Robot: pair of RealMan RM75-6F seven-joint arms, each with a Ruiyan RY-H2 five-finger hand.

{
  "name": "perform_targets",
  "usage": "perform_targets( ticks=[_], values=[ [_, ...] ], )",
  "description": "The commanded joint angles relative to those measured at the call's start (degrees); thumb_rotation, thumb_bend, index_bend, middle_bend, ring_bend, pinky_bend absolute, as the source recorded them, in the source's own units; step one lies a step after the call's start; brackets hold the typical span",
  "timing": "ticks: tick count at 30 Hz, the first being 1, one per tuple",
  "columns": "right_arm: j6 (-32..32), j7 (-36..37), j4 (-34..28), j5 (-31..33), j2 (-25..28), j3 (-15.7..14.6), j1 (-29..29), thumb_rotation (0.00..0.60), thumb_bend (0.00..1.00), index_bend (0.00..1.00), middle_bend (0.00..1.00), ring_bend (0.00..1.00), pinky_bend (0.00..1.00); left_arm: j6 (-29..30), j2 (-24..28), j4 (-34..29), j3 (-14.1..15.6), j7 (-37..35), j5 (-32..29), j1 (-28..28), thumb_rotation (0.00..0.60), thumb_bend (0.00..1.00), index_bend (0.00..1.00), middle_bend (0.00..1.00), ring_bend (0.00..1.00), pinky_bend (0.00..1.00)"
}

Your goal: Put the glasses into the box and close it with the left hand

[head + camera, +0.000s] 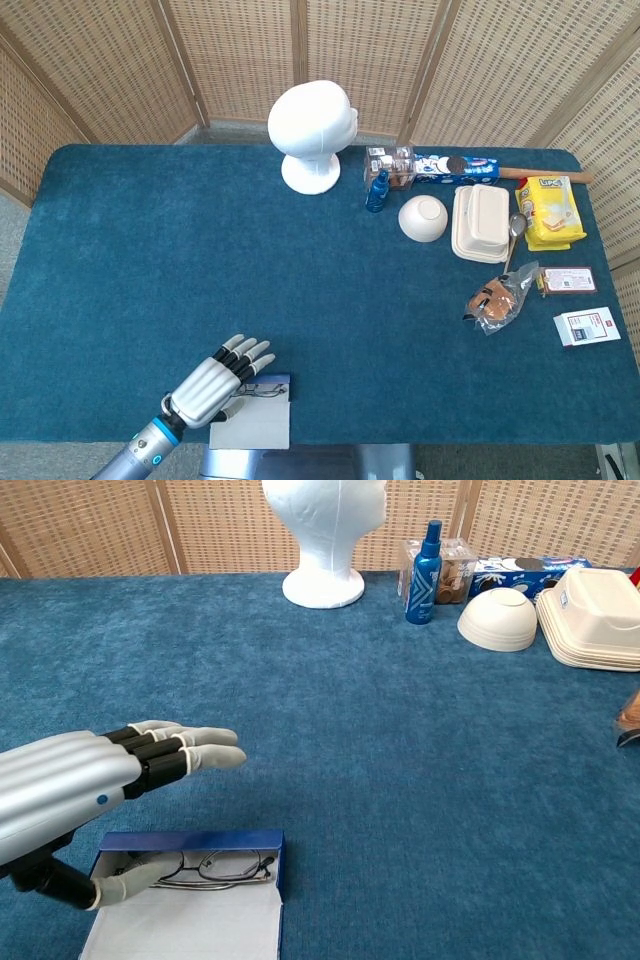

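An open blue box point(190, 842) with a white inside lies at the near edge of the table, its white lid point(180, 925) folded flat toward me. The dark-framed glasses point(205, 866) lie inside it against the blue back wall. My left hand point(70, 785) hovers above the box's left part with its fingers stretched out flat and apart, holding nothing; its thumb point(125, 885) hangs down over the box by the glasses. In the head view the left hand point(212, 381) covers the box point(262, 385) on the left. The right hand shows in neither view.
A white foam head point(312, 132) stands at the far middle. To the right are a blue spray bottle point(377, 190), a white bowl point(423, 218), a white clamshell container point(481, 223), snack packs point(547, 212) and small cards point(586, 327). Blue cloth point(150, 250) covers the table.
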Motion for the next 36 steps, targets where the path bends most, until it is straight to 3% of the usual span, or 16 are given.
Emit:
perform_targets(
  ticks=[1, 21, 36],
  values=[
    [-0.23, -0.38, -0.31, -0.40, 0.13, -0.11, 0.39, 0.581, 0.39, 0.04, 0.16, 0.13, 0.28, 1.10, 0.01, 1.74, 1.44, -0.80, 2.88, 1.38, 0.600, 0.32, 0.04, 0.02, 0.00, 0.00],
    [-3.45, -5.52, -3.82, -5.53, 1.25, -1.99, 5.41, 0.580, 0.39, 0.04, 0.17, 0.12, 0.28, 4.67, 1.52, 7.13, 7.38, 0.22, 13.47, 8.63, 0.600, 0.30, 0.03, 0.00, 0.00, 0.00],
    [-4.55, -4.79, -2.12, -7.65, 0.68, -3.78, 7.61, 0.578, 0.39, 0.04, 0.16, 0.12, 0.28, 7.65, -0.56, 13.82, 8.61, 3.16, 17.89, 15.81, 0.600, 0.29, 0.02, 0.00, 0.00, 0.00]
  ],
)
